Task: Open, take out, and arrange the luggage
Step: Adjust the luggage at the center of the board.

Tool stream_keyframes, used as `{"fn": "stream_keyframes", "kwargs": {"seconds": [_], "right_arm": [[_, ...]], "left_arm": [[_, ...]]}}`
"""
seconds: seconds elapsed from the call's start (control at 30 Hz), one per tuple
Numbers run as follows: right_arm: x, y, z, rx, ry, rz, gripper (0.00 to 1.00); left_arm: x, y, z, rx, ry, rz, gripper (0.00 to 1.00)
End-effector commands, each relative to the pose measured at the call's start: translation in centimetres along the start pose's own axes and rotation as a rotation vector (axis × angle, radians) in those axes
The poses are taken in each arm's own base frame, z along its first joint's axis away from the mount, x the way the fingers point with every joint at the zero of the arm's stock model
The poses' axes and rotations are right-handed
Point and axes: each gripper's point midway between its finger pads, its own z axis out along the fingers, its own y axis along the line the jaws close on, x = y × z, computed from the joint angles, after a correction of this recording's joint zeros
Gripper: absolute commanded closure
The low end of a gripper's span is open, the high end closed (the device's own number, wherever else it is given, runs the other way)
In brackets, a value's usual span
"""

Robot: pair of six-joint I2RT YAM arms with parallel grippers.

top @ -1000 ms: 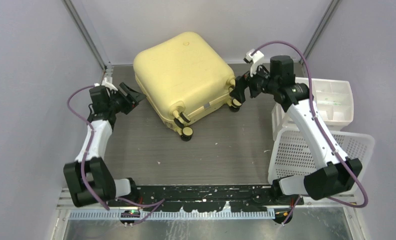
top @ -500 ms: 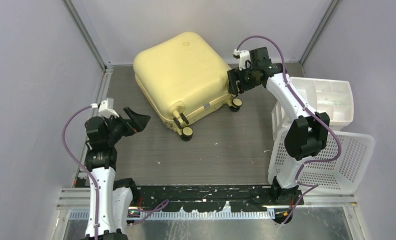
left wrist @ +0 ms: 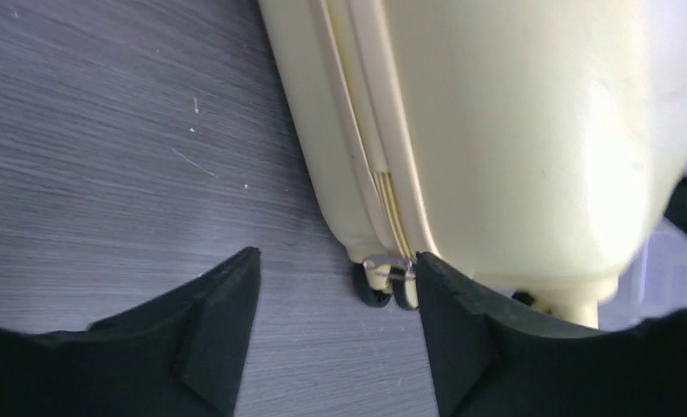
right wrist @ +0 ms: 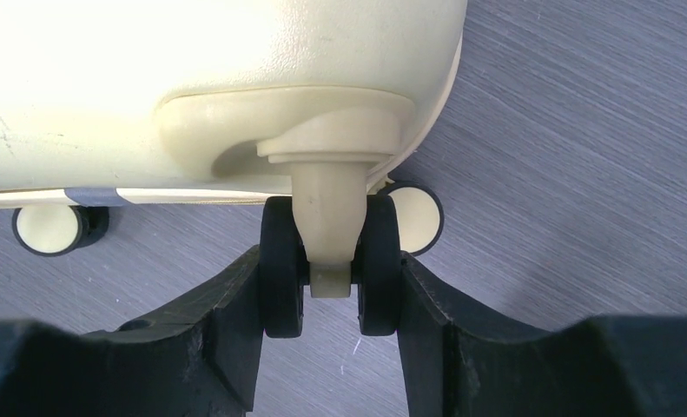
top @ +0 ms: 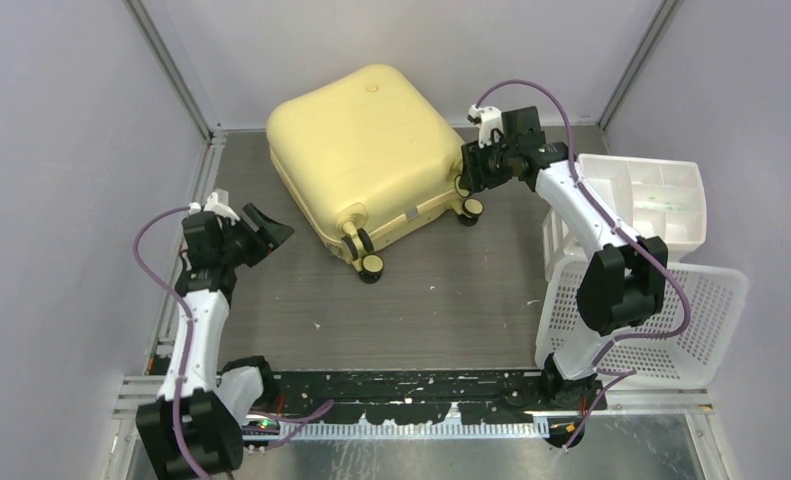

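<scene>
We note the luggage (top: pixel 366 150) lying closed on the table (top: pixel 441 290), shell up, between the two grippers.

Left gripper (top: pixel 271 232): jaws spread wide, holding nothing. From the left wrist, the luggage (left wrist: pixel 496 130) sits just ahead of the fingertips and off to their right. Its seam runs away from the gripper (left wrist: pixel 335 261), and a small wheel shows low between the two tips. We see a gap to the shell, no contact.

Right gripper (top: pixel 468 168): at the luggage's corner. From the right wrist, the fingers (right wrist: pixel 227 321) sit against both outer sides of a twin black caster (right wrist: pixel 331 261), so we read the gripper (right wrist: pixel 329 261) as closed on it. The pale shell (right wrist: pixel 192 87) fills the view beyond the tips.

Behind the right gripper, alongside its arm: a white perforated basket (top: pixel 671 310) and a white divided bin (top: pixel 661 200).
</scene>
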Motion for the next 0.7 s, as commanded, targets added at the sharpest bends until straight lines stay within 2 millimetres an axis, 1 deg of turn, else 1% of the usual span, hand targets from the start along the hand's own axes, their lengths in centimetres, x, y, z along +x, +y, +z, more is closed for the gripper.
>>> {"fn": "stream_keyframes", "kwargs": {"seconds": [0.0, 0.07, 0.13, 0.17, 0.3, 0.33, 0.43, 0.5, 0.53, 0.57, 0.63, 0.67], "right_arm": [[-1.0, 2.6, -2.4, -0.04, -0.092, 0.029, 0.7], [-0.7, 3.0, -2.8, -0.051, -0.112, 0.067, 0.74], [-0.2, 4.0, -3.0, -0.084, -0.126, 0.118, 0.79], [0.3, 4.5, -2.9, -0.101, -0.128, 0.143, 0.8], [1.6, 6.7, -3.1, -0.169, -0.159, 0.218, 0.84], [1.6, 7.4, -3.4, -0.192, -0.183, 0.232, 0.85], [2.6, 8.5, -3.3, -0.223, -0.198, 0.285, 0.86], [3.1, 8.8, -3.5, -0.231, -0.212, 0.317, 0.86], [2.8, 8.9, -3.8, -0.234, -0.235, 0.319, 0.85], [3.2, 8.9, -3.7, -0.234, -0.238, 0.325, 0.85], [3.3, 8.8, -3.9, -0.225, -0.25, 0.322, 0.84], [3.3, 8.5, -4.0, -0.212, -0.256, 0.318, 0.83]], "left_arm": [[-3.6, -0.8, 2.7, 0.02, -0.052, -0.102, 0.38], [-3.9, -0.6, 4.8, 0.026, -0.015, -0.18, 0.47], [-4.3, -1.2, 6.9, 0.066, 0.031, -0.229, 0.52], [-3.8, -1.0, 8.2, 0.066, 0.071, -0.256, 0.53], [-3.6, -2.1, 10.7, 0.09, 0.135, -0.259, 0.54], [-3.5, -2.3, 11.1, 0.092, 0.142, -0.253, 0.54], [-3.5, -3.6, 12.4, 0.113, 0.166, -0.227, 0.54], [-3.4, -4.7, 13.5, 0.135, 0.192, -0.208, 0.53], [-3.2, -5.1, 14.1, 0.141, 0.21, -0.204, 0.53], [-3.0, -5.6, 14.7, 0.149, 0.226, -0.197, 0.53], [-2.3, -6.4, 16.0, 0.158, 0.262, -0.186, 0.53], [-2.3, -6.4, 16.7, 0.155, 0.274, -0.187, 0.53]]}}
